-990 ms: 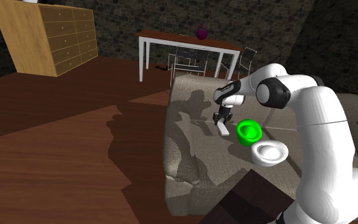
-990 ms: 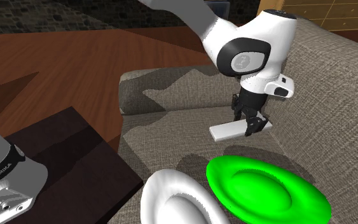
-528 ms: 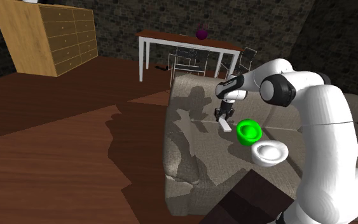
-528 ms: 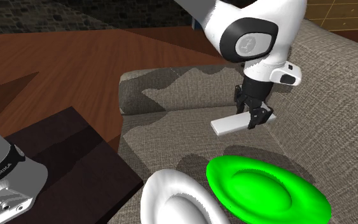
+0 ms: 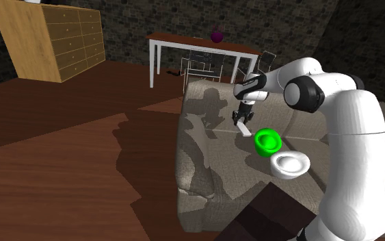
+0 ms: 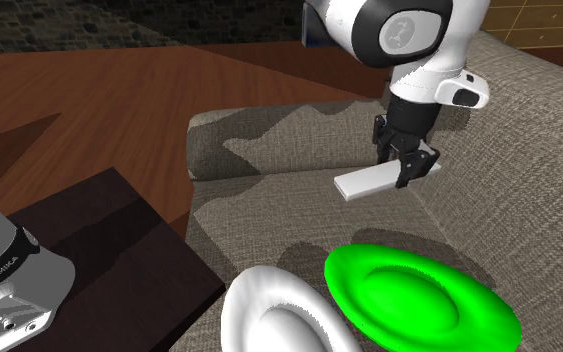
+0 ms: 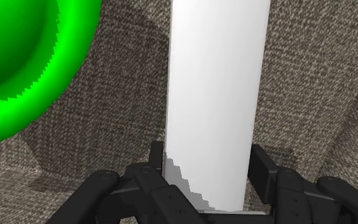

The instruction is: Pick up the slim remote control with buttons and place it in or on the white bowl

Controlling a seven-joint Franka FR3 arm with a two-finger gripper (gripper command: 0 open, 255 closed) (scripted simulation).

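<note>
Reading the shoulder view, we are carrying the white remote [image 5: 242, 129] with the gripper [image 5: 242, 120], its jaws closed on one end, and the remote seems to be hanging just clear of the sofa [image 5: 204, 159]. The green bowl [image 5: 267, 141] is lying at four o'clock from it, and the white bowl [image 5: 290, 164] is at four o'clock beyond that. We are judging that the carry needs enough height to clear the green rim, a level remote, and a slow lowering over the white bowl.

One marking can be read, the pale letters "NKA EMIKA", cut off at the start, on a dark band on the arm's pale base [image 6: 19, 262] near its left edge. Nothing else is legible.
</note>
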